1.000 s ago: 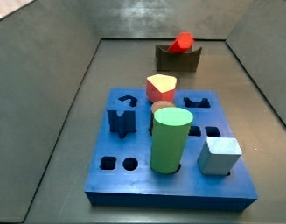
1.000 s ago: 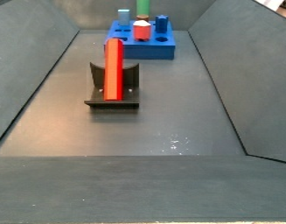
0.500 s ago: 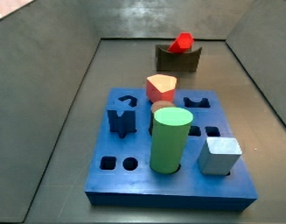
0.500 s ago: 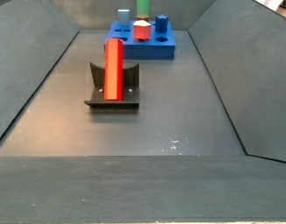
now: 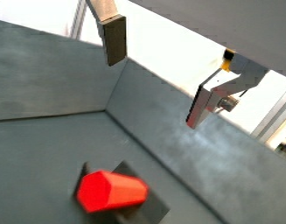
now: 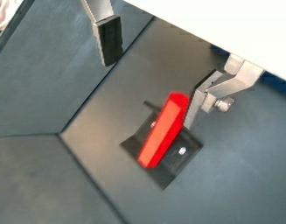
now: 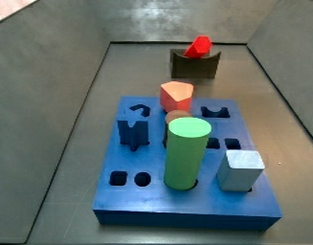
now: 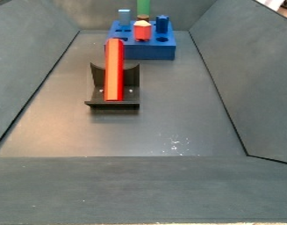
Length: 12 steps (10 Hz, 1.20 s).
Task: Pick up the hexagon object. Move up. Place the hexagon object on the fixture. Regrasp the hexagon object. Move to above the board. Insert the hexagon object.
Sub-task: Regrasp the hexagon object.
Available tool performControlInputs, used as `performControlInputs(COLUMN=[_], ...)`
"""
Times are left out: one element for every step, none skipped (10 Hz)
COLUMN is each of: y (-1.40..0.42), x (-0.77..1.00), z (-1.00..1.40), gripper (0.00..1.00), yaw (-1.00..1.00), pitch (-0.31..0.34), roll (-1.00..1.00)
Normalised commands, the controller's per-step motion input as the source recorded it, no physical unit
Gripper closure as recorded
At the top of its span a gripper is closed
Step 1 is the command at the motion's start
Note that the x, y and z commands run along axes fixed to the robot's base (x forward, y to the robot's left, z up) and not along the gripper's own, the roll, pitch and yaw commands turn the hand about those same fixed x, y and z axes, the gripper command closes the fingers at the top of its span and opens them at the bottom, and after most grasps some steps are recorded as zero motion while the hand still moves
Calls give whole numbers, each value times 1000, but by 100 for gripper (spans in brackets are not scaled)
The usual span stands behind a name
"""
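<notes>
On the fixture (image 8: 112,90) near the worktop's far wall, the hexagon object (image 8: 112,68) rests propped in the notch, well apart from the board (image 7: 185,182). My gripper (image 6: 156,54) hangs above it with fingers (image 6: 108,39) spread wide and nothing between them. I judge the regrasp is the step in hand: next I must descend, straddle the red bar and close on it squarely.

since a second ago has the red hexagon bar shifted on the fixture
No. In both side views the hexagon object lies in the fixture notch as before, same spot well apart from the board. The gripper is open above it.
</notes>
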Motion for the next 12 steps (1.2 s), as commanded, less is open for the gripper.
performControlInputs(y=[-48, -52, -53, -54, -50, -40, -50, -56, -58, -57, -57, -57], x=[136, 155, 180, 215, 239, 244, 236, 220, 215, 213, 212, 208], z=[-7, -12, -10, -12, -7, -1, -8, -8, -8, -8, -7, -9], gripper=[0, 0, 0, 0, 0, 0, 0, 0, 0, 0, 0, 0], yaw=[154, 182, 201, 222, 233, 233, 226, 207, 186, 160, 149, 131], pitch=[204, 213, 192, 156, 128, 82, 53, 32, 28, 26, 26, 29], roll=[1000, 896, 708, 463, 303, 197, 175, 170, 170, 169, 169, 168])
